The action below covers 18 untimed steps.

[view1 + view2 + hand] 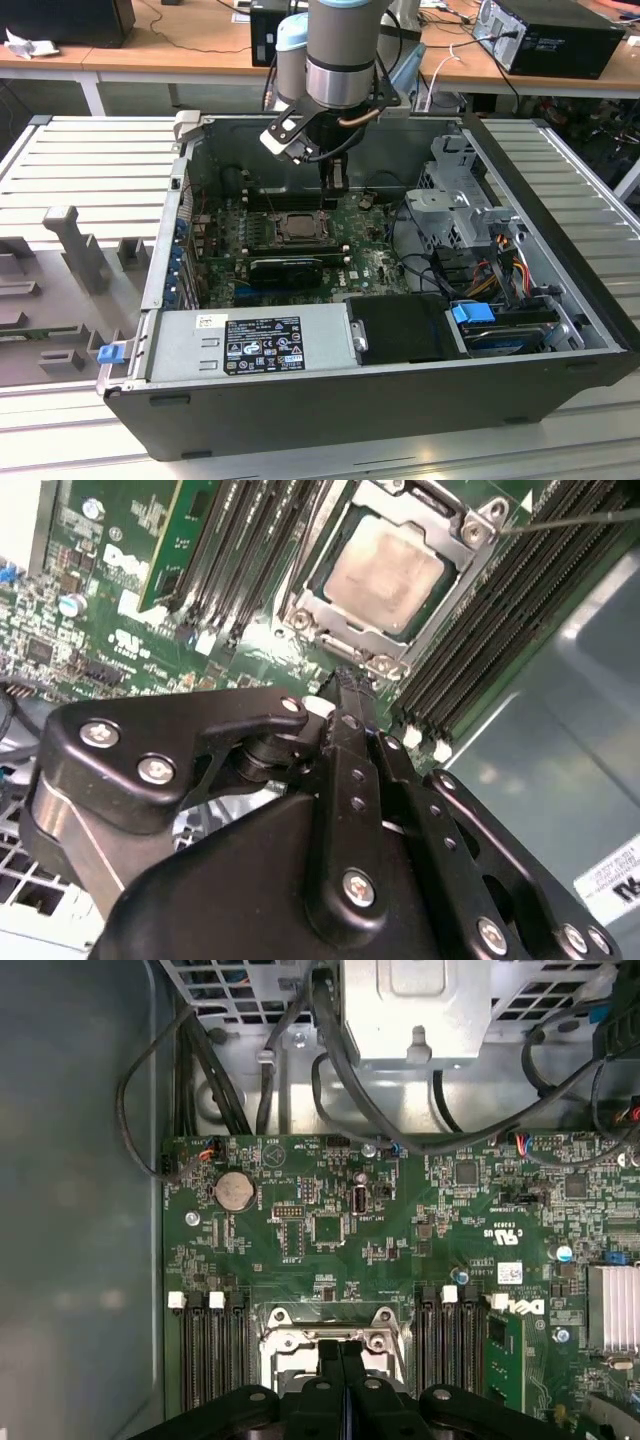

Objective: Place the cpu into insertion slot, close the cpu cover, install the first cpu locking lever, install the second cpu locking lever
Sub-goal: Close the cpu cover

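The cpu (pixel 385 570) shows a dull silver-tan face and lies flat in the insertion slot (pixel 298 226) on the green board. The cpu cover (pixel 455 585), a silvery frame, lies down around the chip. A thin metal lever rod (pixel 570 520) runs off from one corner of the socket. My gripper (pixel 345 678) is shut with nothing between its fingers, and its tip hovers just beside the socket's screwed edge. In the first wrist view the closed gripper (pixel 340 1352) sits right over the insertion slot (pixel 325 1340). In the exterior view the gripper (pixel 335 195) hangs inside the case, just at the socket's far right.
Memory slots (pixel 250 540) flank the socket on both sides. A long black card (pixel 285 268) lies in front of it, then the power supply (pixel 250 345). The drive cage (pixel 460 200) and cables (pixel 330 1070) crowd the exterior view's right. Case walls (pixel 170 220) enclose the board.
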Tool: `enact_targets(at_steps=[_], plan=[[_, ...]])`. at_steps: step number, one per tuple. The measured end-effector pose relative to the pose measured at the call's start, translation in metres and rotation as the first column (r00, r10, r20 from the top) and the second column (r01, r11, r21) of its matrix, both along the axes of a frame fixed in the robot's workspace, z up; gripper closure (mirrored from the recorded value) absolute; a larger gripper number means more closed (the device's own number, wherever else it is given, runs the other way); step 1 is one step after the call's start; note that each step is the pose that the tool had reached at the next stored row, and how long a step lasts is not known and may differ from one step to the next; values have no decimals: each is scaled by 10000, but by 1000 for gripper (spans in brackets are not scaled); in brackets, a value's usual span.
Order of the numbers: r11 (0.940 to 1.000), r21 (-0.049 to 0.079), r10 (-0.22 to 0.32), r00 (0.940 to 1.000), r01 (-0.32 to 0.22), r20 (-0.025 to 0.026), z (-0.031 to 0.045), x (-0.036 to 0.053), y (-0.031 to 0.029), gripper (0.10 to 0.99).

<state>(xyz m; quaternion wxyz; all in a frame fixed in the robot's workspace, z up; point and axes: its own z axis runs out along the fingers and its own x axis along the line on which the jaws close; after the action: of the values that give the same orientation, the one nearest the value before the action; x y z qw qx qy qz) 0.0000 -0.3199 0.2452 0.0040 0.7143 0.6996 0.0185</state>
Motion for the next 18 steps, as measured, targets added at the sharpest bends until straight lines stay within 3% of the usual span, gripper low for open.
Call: enact_targets(at_steps=[3, 9, 11, 18], plan=[[10000, -2, 1, 10000, -1, -1, -63, -26, 1, 980], [10000, -1, 6, 10000, -6, -31, -133, -295, 4, 980], [10000, -3, 12, 10000, -12, -41, -143, -343, 4, 980], [10000, 0, 13, 10000, -13, -40, -145, -423, 5, 980]])
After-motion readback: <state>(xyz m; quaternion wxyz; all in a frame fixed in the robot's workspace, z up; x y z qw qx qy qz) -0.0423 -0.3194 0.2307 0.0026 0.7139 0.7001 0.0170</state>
